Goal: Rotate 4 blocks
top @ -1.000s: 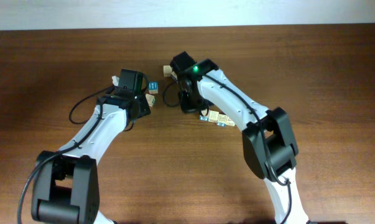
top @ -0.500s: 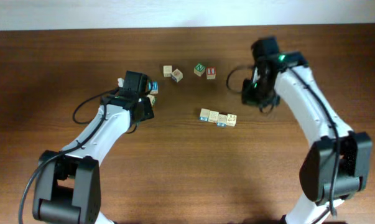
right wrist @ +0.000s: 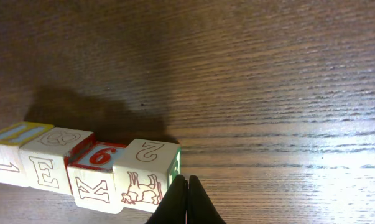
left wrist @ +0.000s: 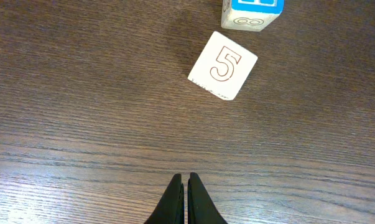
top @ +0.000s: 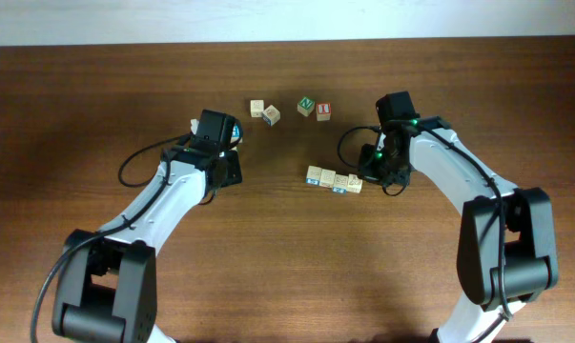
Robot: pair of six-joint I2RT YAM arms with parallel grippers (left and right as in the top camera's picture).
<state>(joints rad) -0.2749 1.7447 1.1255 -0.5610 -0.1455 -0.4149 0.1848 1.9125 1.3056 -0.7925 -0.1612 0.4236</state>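
Note:
Four blocks lie in a touching row [top: 334,179] at the table's middle. In the right wrist view they read 1 [right wrist: 12,154], E [right wrist: 53,159], K with a red 6 on top [right wrist: 92,173], and an animal with a 2 on top [right wrist: 147,174]. My right gripper [right wrist: 186,182] is shut and empty, its tips against the green right side of the end block; from overhead the right gripper [top: 366,177] sits at the row's right end. My left gripper [left wrist: 187,182] is shut and empty over bare wood, well short of a "5" cube [left wrist: 223,65].
A blue-topped cube [left wrist: 252,12] lies just beyond the "5" cube. Further cubes sit at the back: a pale pair [top: 264,111], a green-lettered one [top: 307,106] and a red one [top: 323,111]. The left gripper [top: 222,145] hovers to their left.
The right arm swung from the middle out to the far right, then back down to the row's right end. The left arm shifted slightly to the right.

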